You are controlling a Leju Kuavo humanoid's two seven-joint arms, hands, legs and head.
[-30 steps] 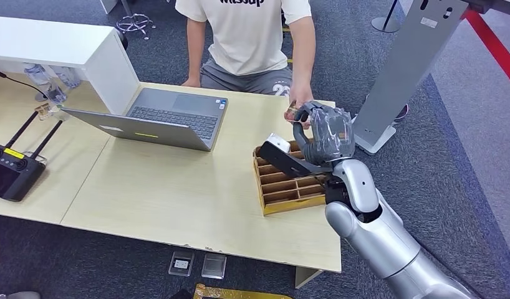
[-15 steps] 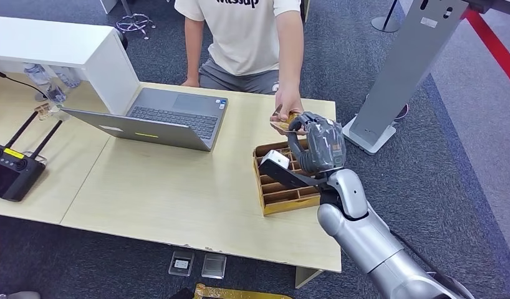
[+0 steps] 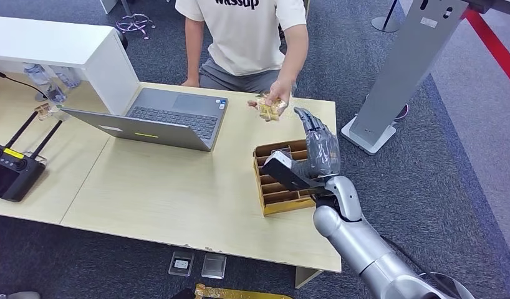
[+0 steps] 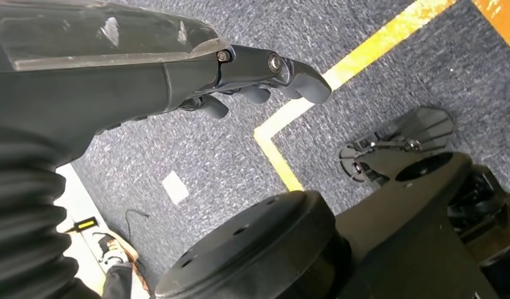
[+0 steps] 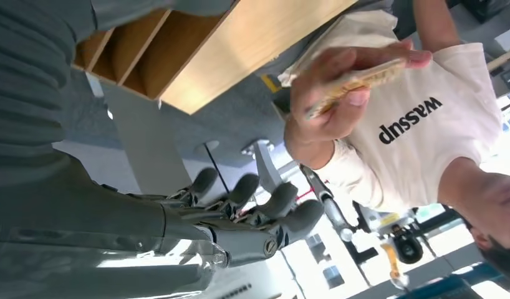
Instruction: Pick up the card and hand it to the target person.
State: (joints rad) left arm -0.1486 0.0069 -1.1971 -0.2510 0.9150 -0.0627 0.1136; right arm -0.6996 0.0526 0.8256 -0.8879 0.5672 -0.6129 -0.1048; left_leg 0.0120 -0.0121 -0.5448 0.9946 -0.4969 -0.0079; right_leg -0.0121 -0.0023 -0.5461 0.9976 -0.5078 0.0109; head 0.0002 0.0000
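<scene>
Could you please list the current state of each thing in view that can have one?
card: held in the person's hand, off the table
right hand: open, holding nothing, above the wooden organizer
left hand: holding nothing, fingers slightly curled
laptop: lid open
wooden organizer: compartments look empty

The tan card (image 3: 269,106) is held in the person's hand (image 3: 276,96) above the table edge.

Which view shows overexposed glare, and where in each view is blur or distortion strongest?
Right wrist view: background behind the person is blown out white; robot hand and card reasonably sharp. Left wrist view: near cover soft and stretched at the edge. Head view: evenly lit, sharp.
</scene>
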